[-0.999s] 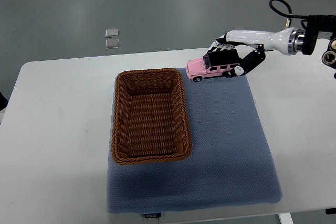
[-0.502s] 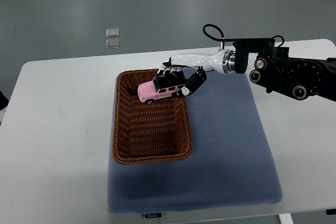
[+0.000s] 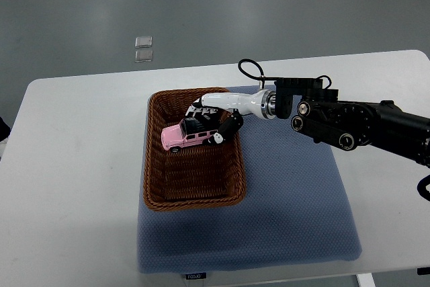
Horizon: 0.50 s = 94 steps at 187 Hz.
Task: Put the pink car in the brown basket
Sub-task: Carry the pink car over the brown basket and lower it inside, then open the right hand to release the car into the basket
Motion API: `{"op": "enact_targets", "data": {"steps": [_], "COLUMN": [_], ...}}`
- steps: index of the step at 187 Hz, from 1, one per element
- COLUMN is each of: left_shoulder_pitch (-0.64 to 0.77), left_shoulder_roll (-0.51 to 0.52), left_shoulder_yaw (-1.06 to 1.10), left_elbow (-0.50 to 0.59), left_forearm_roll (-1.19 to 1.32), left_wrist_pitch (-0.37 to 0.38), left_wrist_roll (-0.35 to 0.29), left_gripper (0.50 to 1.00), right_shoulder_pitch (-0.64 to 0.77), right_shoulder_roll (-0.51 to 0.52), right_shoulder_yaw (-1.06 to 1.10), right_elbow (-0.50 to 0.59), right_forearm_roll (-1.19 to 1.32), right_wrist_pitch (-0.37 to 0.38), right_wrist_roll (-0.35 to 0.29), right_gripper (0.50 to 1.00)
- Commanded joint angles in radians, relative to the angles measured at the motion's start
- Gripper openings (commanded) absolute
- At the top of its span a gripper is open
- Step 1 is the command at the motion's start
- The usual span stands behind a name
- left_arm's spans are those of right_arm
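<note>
The pink toy car (image 3: 180, 137) is held by my right hand (image 3: 209, 124) over the inside of the brown wicker basket (image 3: 156, 186), in its far half. The hand's fingers are curled around the car's rear and roof. I cannot tell whether the car touches the basket floor. The right arm (image 3: 349, 124) reaches in from the right edge, across the far right rim of the basket. The basket stands on the left part of a blue-grey mat (image 3: 289, 193). The left arm is out of view.
The mat lies on a white table (image 3: 74, 166). Two small clear squares (image 3: 142, 48) lie on the grey floor beyond the table's far edge.
My right hand has carried the pink car left from the mat's far edge, over the basket's far rim, and lower into the basket. The arm has stretched further into view.
</note>
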Motion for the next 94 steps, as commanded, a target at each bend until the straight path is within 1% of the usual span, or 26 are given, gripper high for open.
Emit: {"op": "enact_targets", "data": {"steps": [1,11,12,13,14,15,16,17,18,21,23,28,31,36,41,67,74,82,94], "left_shoulder_pitch": [0.0,0.0,0.0,0.0,0.0,0.0,0.0,0.0,0.0,0.0,0.0,0.0,0.0,0.0,0.0,0.0,0.0,0.0,0.0], "left_shoulder_roll": [0.0,0.0,0.0,0.0,0.0,0.0,0.0,0.0,0.0,0.0,0.0,0.0,0.0,0.0,0.0,0.0,0.0,0.0,0.0], "left_shoulder_yaw": [0.0,0.0,0.0,0.0,0.0,0.0,0.0,0.0,0.0,0.0,0.0,0.0,0.0,0.0,0.0,0.0,0.0,0.0,0.0], "left_elbow": [0.0,0.0,0.0,0.0,0.0,0.0,0.0,0.0,0.0,0.0,0.0,0.002,0.002,0.002,0.002,0.0,0.0,0.0,0.002], "left_forearm_roll": [0.0,0.0,0.0,0.0,0.0,0.0,0.0,0.0,0.0,0.0,0.0,0.0,0.0,0.0,0.0,0.0,0.0,0.0,0.0], "left_wrist_pitch": [0.0,0.0,0.0,0.0,0.0,0.0,0.0,0.0,0.0,0.0,0.0,0.0,0.0,0.0,0.0,0.0,0.0,0.0,0.0], "left_wrist_roll": [0.001,-0.001,0.001,0.001,0.001,0.001,-0.001,-0.001,-0.001,-0.001,0.001,-0.001,0.001,0.001,-0.001,-0.001,0.001,0.001,0.001], "left_gripper": [1.0,1.0,1.0,1.0,1.0,1.0,1.0,1.0,1.0,1.0,1.0,1.0,1.0,1.0,1.0,1.0,1.0,1.0,1.0], "right_shoulder_pitch": [-0.013,-0.022,-0.024,-0.024,-0.025,-0.025,-0.027,-0.027,-0.028,-0.03,-0.034,-0.039,-0.042,-0.045,-0.048,-0.059,-0.06,-0.06,-0.059], "right_shoulder_roll": [0.013,0.016,0.018,0.018,0.019,0.019,0.021,0.021,0.022,0.024,0.027,0.029,0.032,0.035,0.039,0.038,0.035,0.032,0.024], "right_shoulder_yaw": [0.001,0.003,0.003,0.003,0.004,0.004,0.004,0.004,0.004,0.004,0.004,0.004,0.004,0.004,0.004,0.013,0.016,0.02,0.05], "right_elbow": [-0.021,-0.027,-0.029,-0.029,-0.029,-0.029,-0.029,-0.029,-0.029,-0.029,-0.029,-0.029,-0.029,-0.029,-0.029,-0.029,-0.029,-0.029,-0.024], "right_forearm_roll": [-0.004,-0.002,-0.002,-0.002,-0.002,-0.002,-0.001,-0.001,-0.001,-0.001,-0.001,-0.001,-0.001,0.001,0.001,0.007,0.007,0.009,0.018], "right_wrist_pitch": [-0.025,-0.045,-0.048,-0.048,-0.051,-0.051,-0.054,-0.054,-0.057,-0.059,-0.062,-0.064,-0.064,-0.064,-0.064,-0.064,-0.064,-0.064,-0.065], "right_wrist_roll": [0.004,0.008,0.008,0.008,0.008,0.008,0.008,0.008,0.008,0.008,0.008,0.008,0.008,0.008,0.008,0.008,0.008,0.008,0.008], "right_gripper": [0.582,0.631,0.647,0.648,0.664,0.664,0.682,0.682,0.696,0.707,0.723,0.738,0.756,0.766,0.791,0.862,0.866,0.885,0.885]}}
